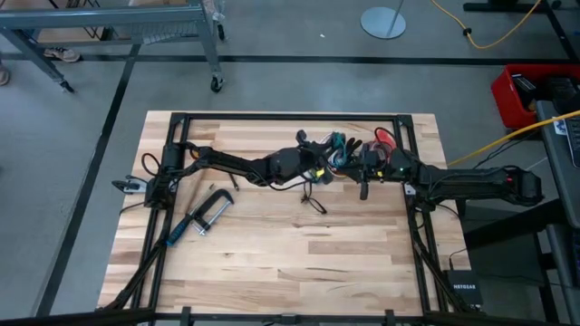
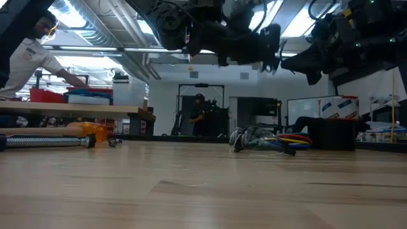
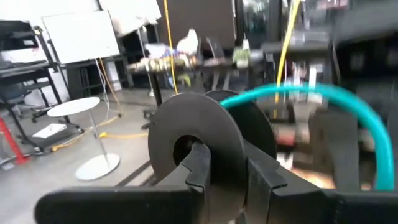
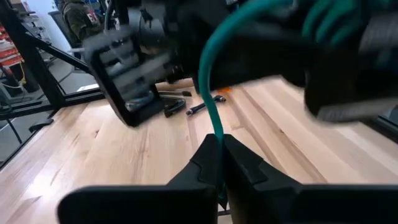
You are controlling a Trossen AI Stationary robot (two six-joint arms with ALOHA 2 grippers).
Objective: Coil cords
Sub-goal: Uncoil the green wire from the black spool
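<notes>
The thin black cord [image 1: 314, 201] hangs in a loose loop onto the middle of the table [image 1: 272, 272], its yellow piece [image 1: 319, 172] up beside the left gripper [image 1: 311, 169]. That gripper is raised over the table's centre, its jaws drawn together on a black disc [image 3: 186, 127]. Just right of it, the right gripper [image 4: 217, 155] has its jaws pinched on a teal cable [image 4: 208, 81]. The multicoloured wire bundle [image 2: 270, 140] lies at the far side, and a metal clamp [image 1: 201, 217] lies well apart at the near left.
</notes>
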